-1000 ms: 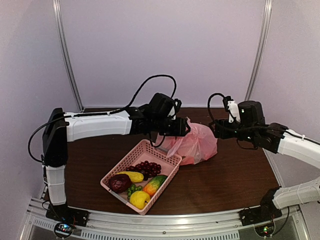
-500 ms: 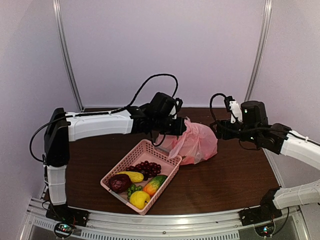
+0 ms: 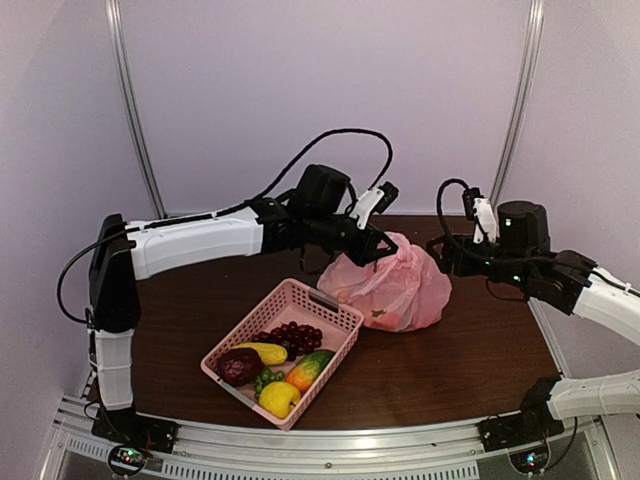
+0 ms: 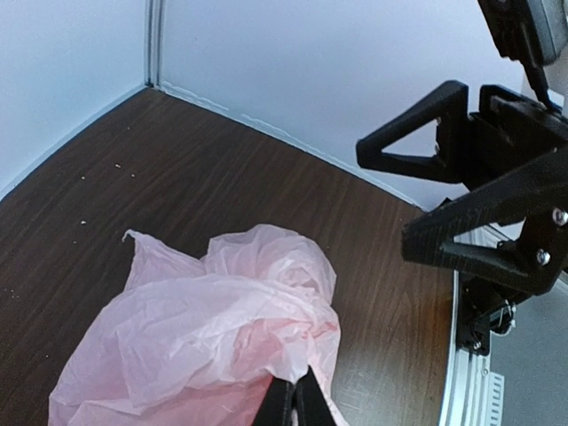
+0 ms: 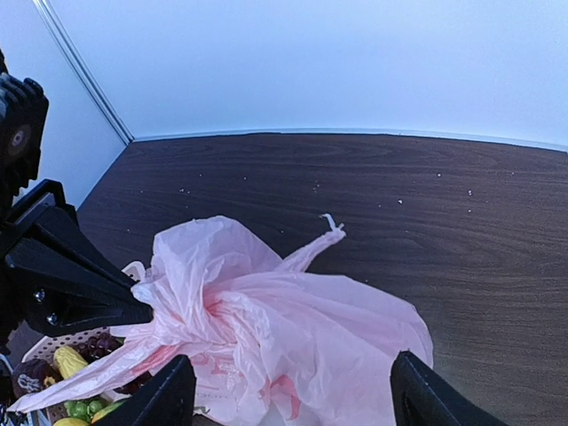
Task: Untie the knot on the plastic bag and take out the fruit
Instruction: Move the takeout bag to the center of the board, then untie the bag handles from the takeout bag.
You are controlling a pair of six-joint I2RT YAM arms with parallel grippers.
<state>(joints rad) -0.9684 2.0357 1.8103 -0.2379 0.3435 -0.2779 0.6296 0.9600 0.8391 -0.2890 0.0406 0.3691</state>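
Observation:
The pink plastic bag [image 3: 398, 290] lies on the brown table right of the basket, its top pulled up. My left gripper [image 3: 383, 250] is shut on a fold of its film at the bunched top [image 4: 293, 395]. In the right wrist view its black fingers [image 5: 98, 288] pinch the twisted knot [image 5: 182, 306], and one thin pink ear [image 5: 324, 235] sticks out behind. My right gripper [image 5: 293, 395] stands open just right of the bag [image 5: 302, 328], touching nothing. A red fruit inside the bag shows dimly through the film [image 4: 204, 328].
A pink latticed basket [image 3: 330, 305] sits left of the bag, holding a yellow lemon [image 3: 279, 398], a green fruit [image 3: 266, 380], an orange-green fruit [image 3: 310, 368], dark grapes [image 3: 295, 335] and a maroon fruit [image 3: 240, 366]. White walls close the back and sides.
My left gripper has shut on the bag's top and lifted it up and to the right; the bag has puffed up and shifted right. The right arm has drawn back slightly to the right.

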